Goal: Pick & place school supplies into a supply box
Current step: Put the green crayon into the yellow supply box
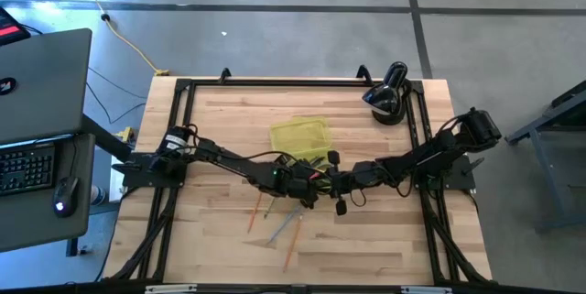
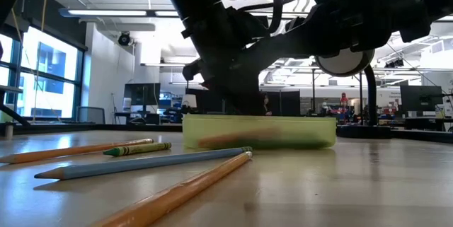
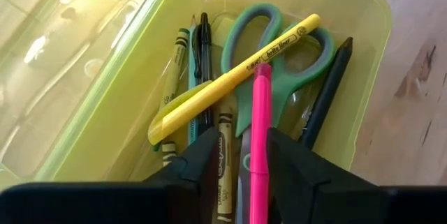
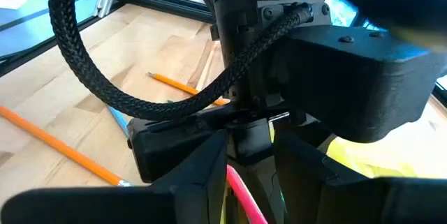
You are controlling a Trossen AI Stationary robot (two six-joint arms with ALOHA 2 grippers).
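Two arms meet over the middle of the wooden table [image 1: 366,248] in the high view, the left gripper [image 1: 302,187] just at the near edge of the supply box [image 1: 300,136] and the right gripper [image 1: 343,184] close beside it, while several pencils [image 1: 286,227] lie loose on the boards nearer the front. From the low view, the box sits flat among pencils with a bright, windowed workshop behind. In the left wrist view the fingers stand parted around a pink pen [image 3: 259,140] lying over the scissors [image 3: 272,63] inside; lift straight up so nothing drags out, and the right's jaws, also released, should keep clear.
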